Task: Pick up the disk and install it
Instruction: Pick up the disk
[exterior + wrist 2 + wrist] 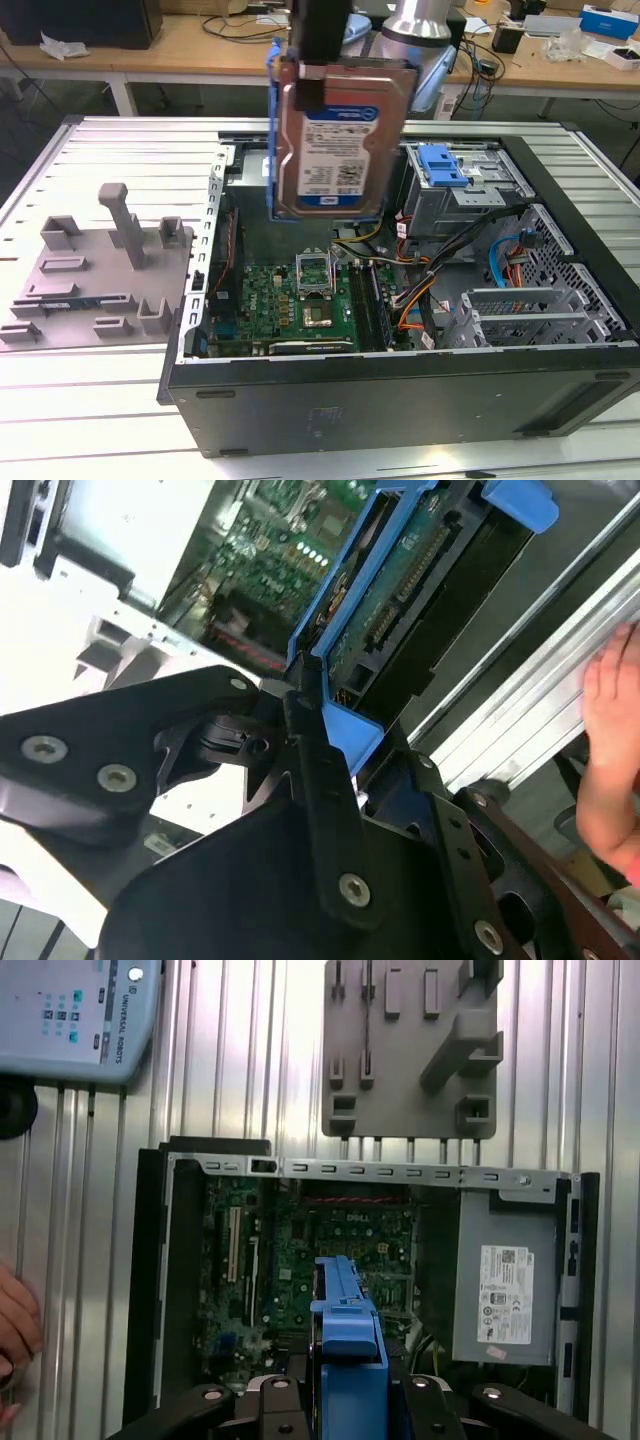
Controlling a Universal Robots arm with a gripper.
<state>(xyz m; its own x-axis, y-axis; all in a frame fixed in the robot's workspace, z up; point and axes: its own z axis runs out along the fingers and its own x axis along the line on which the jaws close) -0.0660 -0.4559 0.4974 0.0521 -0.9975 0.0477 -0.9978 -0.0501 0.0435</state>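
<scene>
Silver metal framed in bright blue plastic identifies the disk (335, 140), a flat rectangular hard drive with a white-and-blue label. It is held in the air above the open black computer case (400, 400), which lies on its side on a ribbed aluminium table (90, 400). The disk touches nothing but the black gripper (305, 85).

Grip: in the second wrist view the fingers (320, 780) are pressed in on the disk's upper end from both sides. Contact appears to fall on the metal body rather than the blue bracket, though the fingers hide the exact line.

Orientation: the disk hangs straight down from the fingers with its long axis vertical. Its label face is turned to the near side of the exterior view. The first wrist view looks down the bracket's edge, with the green motherboard (290, 300) below.

Relation to the case: the grey metal drive cage (470, 200), topped by a small blue plastic clip (443, 165), sits just to the exterior view's right of the hanging disk and lower. Judged from this, the disk is lifted but not seated.

Surroundings: a grey plastic fixture plate (100, 270) lies on the table at the exterior view's left, well apart. A person's hand (610, 750) is beside the table edge.
</scene>
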